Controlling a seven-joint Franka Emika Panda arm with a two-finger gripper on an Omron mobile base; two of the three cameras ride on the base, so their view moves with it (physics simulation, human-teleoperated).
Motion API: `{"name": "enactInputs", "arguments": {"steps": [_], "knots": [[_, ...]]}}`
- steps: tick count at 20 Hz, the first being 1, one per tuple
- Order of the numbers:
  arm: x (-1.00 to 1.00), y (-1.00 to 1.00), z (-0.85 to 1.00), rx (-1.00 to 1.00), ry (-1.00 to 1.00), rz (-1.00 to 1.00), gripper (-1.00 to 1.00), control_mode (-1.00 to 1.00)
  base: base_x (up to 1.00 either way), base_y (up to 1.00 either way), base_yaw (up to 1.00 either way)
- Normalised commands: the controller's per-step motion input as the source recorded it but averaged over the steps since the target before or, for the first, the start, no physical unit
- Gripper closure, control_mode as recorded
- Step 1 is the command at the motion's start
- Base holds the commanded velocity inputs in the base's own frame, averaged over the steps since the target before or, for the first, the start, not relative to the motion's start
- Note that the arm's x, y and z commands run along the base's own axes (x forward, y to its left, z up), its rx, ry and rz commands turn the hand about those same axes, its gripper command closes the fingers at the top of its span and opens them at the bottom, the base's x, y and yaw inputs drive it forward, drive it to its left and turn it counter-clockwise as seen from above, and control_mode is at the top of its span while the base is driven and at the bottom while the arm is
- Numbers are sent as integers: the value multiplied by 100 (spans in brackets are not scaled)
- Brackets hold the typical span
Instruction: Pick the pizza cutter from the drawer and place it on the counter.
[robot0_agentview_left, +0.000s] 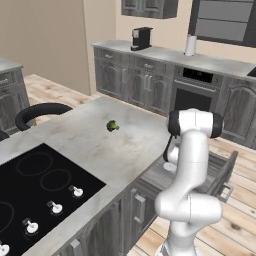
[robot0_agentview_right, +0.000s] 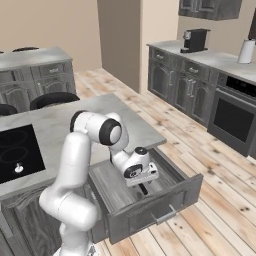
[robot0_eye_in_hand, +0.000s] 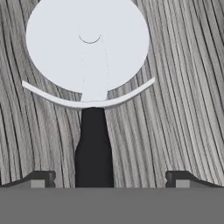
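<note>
Two fingertips (robot0_eye_in_hand: 41, 179) spread wide; we straddle pizza cutter (robot0_eye_in_hand: 89, 65) handle, axis 6-to-12, disc at 12, on drawer (robot0_agentview_right: 172, 197) floor.

Even, soft rendered light; faint shadows, slightly coarse pixels.

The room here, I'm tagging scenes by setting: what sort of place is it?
A home kitchen, rendered: black cooktop set in the counter, built-in oven, coffee machine on the far worktop.

A home kitchen: stone island counter (robot0_agentview_left: 85, 135) with cooktop (robot0_agentview_left: 35, 190), built-in oven (robot0_agentview_left: 192, 90), coffee machine (robot0_agentview_left: 141, 38).
</note>
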Motion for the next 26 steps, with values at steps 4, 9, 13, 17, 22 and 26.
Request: {"name": "enactInputs", "arguments": {"steps": [4, 9, 13, 17, 22, 26], "knots": [[0, 1, -60, 2, 1, 0, 100, -100, 0, 0, 0], [-45, 1, -36, -1, 0, -1, 100, -100, 0, 0, 0], [-20, 0, -2, -6, 0, -1, 100, -100, 0, 0, 0], [0, 0, 3, 0, 0, -2, 100, -100, 0, 0, 0], [0, 0, 48, 2, 0, -3, 100, -100, 0, 0, 0], [-2, -6, 93, 17, 6, -7, 100, -100, 0, 0, 0]]}}
